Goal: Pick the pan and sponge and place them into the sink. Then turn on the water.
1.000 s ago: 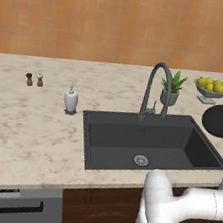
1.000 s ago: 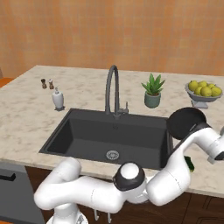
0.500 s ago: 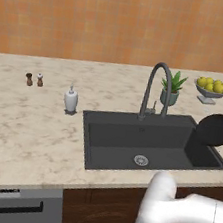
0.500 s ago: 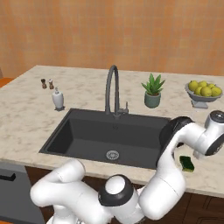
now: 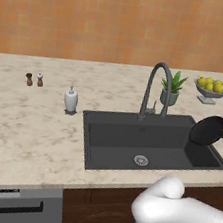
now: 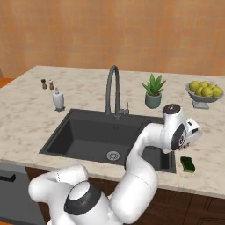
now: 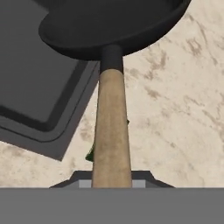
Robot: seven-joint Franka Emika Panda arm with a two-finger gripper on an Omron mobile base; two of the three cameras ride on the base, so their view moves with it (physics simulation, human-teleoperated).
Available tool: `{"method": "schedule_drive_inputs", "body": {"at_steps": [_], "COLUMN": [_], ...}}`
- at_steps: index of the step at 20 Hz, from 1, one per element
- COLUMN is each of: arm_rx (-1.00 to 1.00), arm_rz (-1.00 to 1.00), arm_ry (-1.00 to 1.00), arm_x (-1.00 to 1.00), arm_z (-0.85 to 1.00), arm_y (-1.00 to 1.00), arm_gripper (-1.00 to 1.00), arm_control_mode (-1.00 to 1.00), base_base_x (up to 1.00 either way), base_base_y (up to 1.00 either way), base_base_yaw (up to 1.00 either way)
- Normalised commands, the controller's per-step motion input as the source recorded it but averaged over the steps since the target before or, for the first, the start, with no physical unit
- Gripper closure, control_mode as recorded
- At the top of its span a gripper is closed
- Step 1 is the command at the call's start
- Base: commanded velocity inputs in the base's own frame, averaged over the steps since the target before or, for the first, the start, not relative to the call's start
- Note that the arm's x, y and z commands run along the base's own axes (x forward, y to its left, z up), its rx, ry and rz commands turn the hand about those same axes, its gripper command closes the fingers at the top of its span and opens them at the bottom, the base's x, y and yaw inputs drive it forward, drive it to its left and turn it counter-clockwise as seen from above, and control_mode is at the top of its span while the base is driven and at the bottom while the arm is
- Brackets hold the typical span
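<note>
Kitchen, sink (image 5: 130,136), marble counter (image 5: 25,126)

The marble counter (image 5: 29,131) carries a soap dispenser (image 5: 70,100), two shakers (image 5: 34,79), potted plant (image 5: 171,88), lemon bowl (image 5: 212,89) and green sponge (image 6: 189,164).

Glossy white Franka arm (image 6: 145,176) of rounded tubular links, bulbous elbows, dark grey round joint caps, white wrist with black ring

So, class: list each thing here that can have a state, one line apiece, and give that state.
pan: lifted, held by its handle over the sink's right edge
gripper: shut on the pan handle
sink: nothing in it
faucet: no water running
sponge: lying on the counter, right of the sink
</note>
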Motion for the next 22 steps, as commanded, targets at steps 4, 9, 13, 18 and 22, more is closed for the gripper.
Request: {"method": "schedule_drive_inputs", "body": {"at_steps": [4,9,13,18,22], "arm_rx": [0.03,0.06,0.08,0.0,0.0], "arm_rz": [-0.17,-0.11,-0.12,-0.34,-0.46], "arm_ry": [0.24,0.43,0.39,0.07,-0.05], "arm_x": [0.0,0.0,0.0,0.0,0.0], "arm_z": [0.52,0.47,0.47,0.12,0.0], "arm_y": [1.0,1.0,1.0,1.0,1.0], "arm_gripper": [1.0,1.0,1.0,1.0,1.0], "arm_control_mode": [-1.0,-1.0,-1.0,-1.0,-1.0], "base_base_x": [0.0,0.0,0.0,0.0,0.0], "base_base_y": [0.0,0.0,0.0,0.0,0.0], "base_base_yaw": [0.0,0.0,0.0,0.0,0.0]}}
